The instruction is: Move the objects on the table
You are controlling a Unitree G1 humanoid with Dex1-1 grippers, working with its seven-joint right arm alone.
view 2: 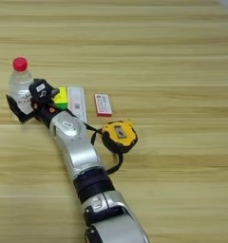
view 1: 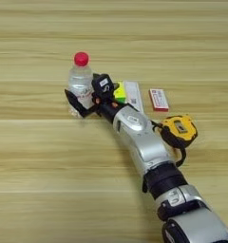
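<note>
Left eye view: arm reaches across the worktop (view 1: pixel 35 156) to the bottle.
Past the tape measure (view 1: pixel 180 129), the end effector (view 1: pixel 85 98) straddles the bottle (view 1: pixel 80 81), fingers spread, not clamped; a nudge could topple it onto the cube (view 1: pixel 119 91) and bar (view 1: pixel 133 94).

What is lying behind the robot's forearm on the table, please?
A multicoloured puzzle cube shows partly beyond the end effector, beside a slim white bar. The cube's near side is hidden by the arm.
</note>
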